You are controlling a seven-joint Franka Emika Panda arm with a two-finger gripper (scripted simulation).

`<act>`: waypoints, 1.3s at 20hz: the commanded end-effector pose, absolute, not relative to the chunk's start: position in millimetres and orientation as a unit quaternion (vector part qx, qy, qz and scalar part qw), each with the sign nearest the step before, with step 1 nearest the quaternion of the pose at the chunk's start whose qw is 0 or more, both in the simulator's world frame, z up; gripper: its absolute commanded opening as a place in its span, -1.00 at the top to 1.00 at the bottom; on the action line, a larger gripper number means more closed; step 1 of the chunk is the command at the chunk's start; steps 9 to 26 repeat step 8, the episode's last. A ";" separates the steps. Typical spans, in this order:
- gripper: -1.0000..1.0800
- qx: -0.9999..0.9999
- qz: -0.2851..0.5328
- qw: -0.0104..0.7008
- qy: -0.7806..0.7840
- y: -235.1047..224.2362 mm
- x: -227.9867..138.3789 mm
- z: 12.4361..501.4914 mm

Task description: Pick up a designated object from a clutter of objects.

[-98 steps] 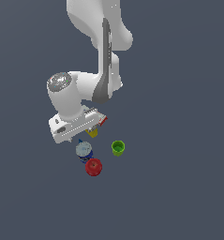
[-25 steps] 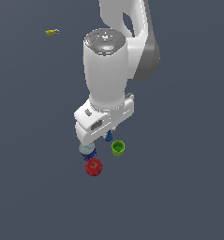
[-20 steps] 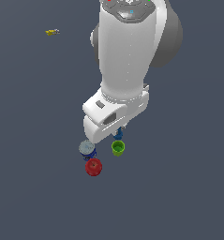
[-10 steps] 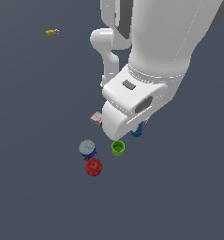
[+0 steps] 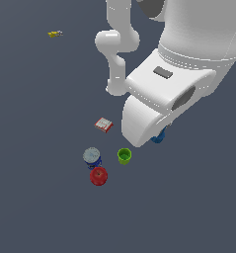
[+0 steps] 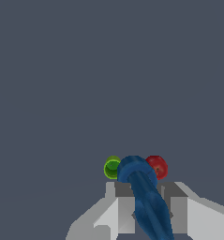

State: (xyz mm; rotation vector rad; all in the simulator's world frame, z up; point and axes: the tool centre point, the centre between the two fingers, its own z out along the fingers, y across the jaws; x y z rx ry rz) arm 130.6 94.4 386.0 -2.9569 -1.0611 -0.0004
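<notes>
The small deep-blue rounded thing (image 6: 144,194) sits between my gripper's (image 6: 148,208) two grey fingers (image 6: 125,204) in the wrist view, and the gripper is shut on it. In the exterior view only its blue edge (image 5: 159,136) shows under the big white hand (image 5: 154,106), to the right of the clutter; the fingers are hidden there. The green cup (image 5: 124,156), the blue can with a pale top (image 5: 92,157), the red apple (image 5: 98,176) and the flat red-and-white packet (image 5: 104,124) lie on the dark floor.
A yellow-and-white box (image 5: 54,33) lies far off at the exterior view's upper left. In the wrist view the green cup (image 6: 112,167) and red apple (image 6: 158,166) show beyond the blue thing. The white arm fills the exterior view's upper right.
The hand has moved toward the exterior view's right and closer to the camera, with the blue thing going along. The packet is now uncovered. The other items have not moved.
</notes>
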 end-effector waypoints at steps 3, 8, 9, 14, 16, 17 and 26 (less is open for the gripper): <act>1.00 -0.941 0.000 0.000 -0.338 98.8 134.2 392.5; 1.00 -0.941 0.000 0.000 -0.338 100.0 135.4 394.2; 1.00 -0.941 0.000 0.000 -0.338 100.0 135.4 394.2; 1.00 -0.941 0.000 0.000 -0.338 100.0 135.4 394.2; 1.00 -0.941 0.000 0.000 -0.338 100.0 135.4 394.2; 1.00 -0.941 0.000 0.000 -0.338 100.0 135.4 394.2; 1.00 -0.941 0.000 0.000 -0.338 100.0 135.4 394.2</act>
